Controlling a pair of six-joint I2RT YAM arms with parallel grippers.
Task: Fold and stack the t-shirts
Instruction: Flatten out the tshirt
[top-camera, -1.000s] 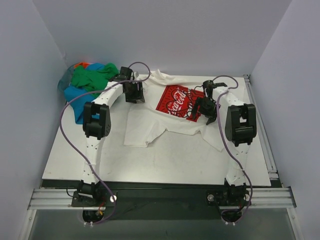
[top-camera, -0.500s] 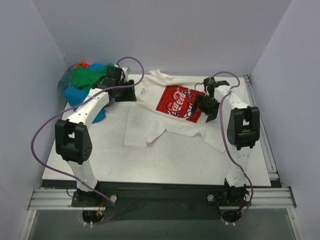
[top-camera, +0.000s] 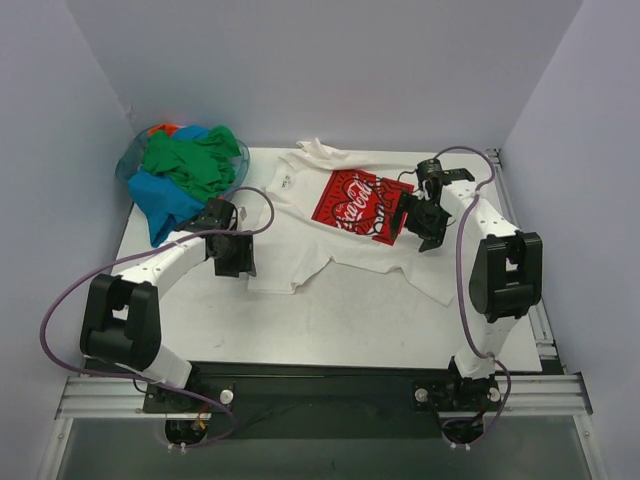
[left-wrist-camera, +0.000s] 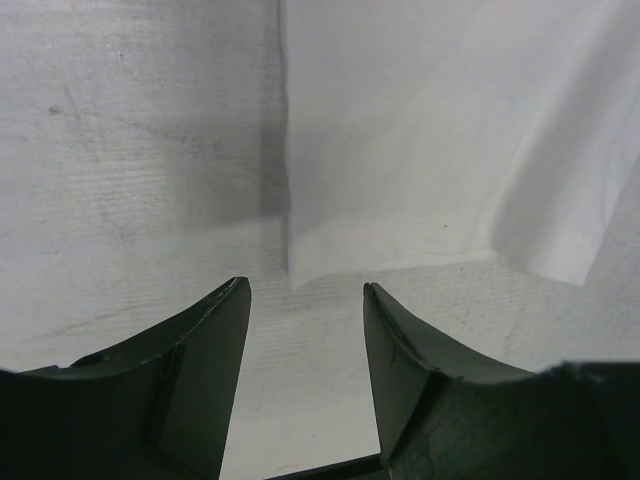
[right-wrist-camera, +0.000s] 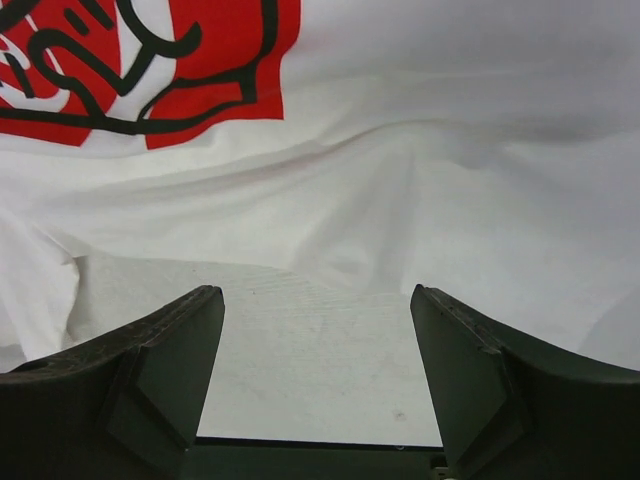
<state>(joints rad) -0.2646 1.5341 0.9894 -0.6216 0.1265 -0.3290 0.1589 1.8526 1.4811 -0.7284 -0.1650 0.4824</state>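
A white t-shirt (top-camera: 300, 235) with a red square logo (top-camera: 350, 202) lies spread and rumpled on the table, collar toward the left. My left gripper (top-camera: 236, 262) hovers open just left of its near-left hem. In the left wrist view that hem corner (left-wrist-camera: 300, 272) lies just ahead of the gap between the fingers (left-wrist-camera: 205, 340). My right gripper (top-camera: 415, 228) stands open over the shirt's right side, below the logo. The right wrist view shows bare table between its fingers (right-wrist-camera: 160, 350) and wrinkled white cloth (right-wrist-camera: 420, 200) beyond. Green, blue and orange t-shirts (top-camera: 185, 165) are heaped at the back left.
The heap sits partly in a clear tub (top-camera: 128, 165) in the back-left corner. The table (top-camera: 340, 325) is white, with walls close on the left, back and right. A metal rail (top-camera: 520, 230) runs along the right edge.
My left arm has swung from the shirt's back-left area down to its near-left hem corner, its jaws narrowing a little. The right gripper has shifted only slightly.
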